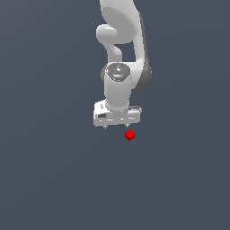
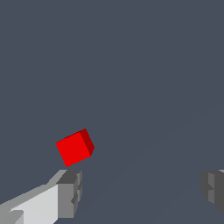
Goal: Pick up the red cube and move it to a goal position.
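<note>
Presently, from the exterior view's left: white two-fingered gripper (image 1: pixel 117 127), fingers spread wide, grasping nothing. Next, just beside it toward the exterior view's right: tiny bright red cube (image 1: pixel 130 134), lying free on grey ground. Pickup and transfer remained undone.

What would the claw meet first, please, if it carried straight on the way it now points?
Probably the bare grey floor. The open claw has nothing between its fingers; the red cube sits off-line, just ahead of one finger, which might clip it. Depth is unclear.
</note>
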`<action>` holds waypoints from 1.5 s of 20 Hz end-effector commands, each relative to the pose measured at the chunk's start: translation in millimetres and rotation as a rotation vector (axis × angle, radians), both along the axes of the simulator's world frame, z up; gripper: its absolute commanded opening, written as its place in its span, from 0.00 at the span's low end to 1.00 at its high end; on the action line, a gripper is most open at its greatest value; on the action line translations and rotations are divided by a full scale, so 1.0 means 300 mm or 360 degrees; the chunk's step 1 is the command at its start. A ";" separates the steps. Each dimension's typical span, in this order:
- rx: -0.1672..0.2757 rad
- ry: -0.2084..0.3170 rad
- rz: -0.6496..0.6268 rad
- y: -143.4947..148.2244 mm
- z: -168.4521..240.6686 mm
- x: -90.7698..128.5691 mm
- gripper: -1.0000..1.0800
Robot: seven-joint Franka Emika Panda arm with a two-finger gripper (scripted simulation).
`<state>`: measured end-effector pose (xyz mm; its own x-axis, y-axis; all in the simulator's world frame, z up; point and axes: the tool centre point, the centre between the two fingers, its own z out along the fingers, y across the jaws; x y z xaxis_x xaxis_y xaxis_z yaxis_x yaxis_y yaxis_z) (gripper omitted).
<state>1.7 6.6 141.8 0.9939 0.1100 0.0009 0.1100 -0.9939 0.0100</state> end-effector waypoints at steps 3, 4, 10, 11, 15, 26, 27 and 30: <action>0.0008 0.0003 0.0218 0.084 -0.129 -0.009 0.96; 0.0010 0.0003 0.0272 0.105 -0.161 -0.012 0.96; 0.0016 0.0005 0.0539 0.204 -0.318 -0.040 0.96; 0.0017 0.0005 0.0571 0.215 -0.337 -0.045 0.96; 0.0017 0.0006 0.0662 0.246 -0.390 -0.058 0.96; 0.0015 0.0006 0.0688 0.254 -0.406 -0.062 0.00; 0.0015 0.0006 0.0688 0.254 -0.406 -0.062 0.00; 0.0015 0.0007 0.0687 0.252 -0.405 -0.062 0.00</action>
<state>-16.9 82.3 20.4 0.8569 0.5155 0.0001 0.5155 -0.8569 -0.0001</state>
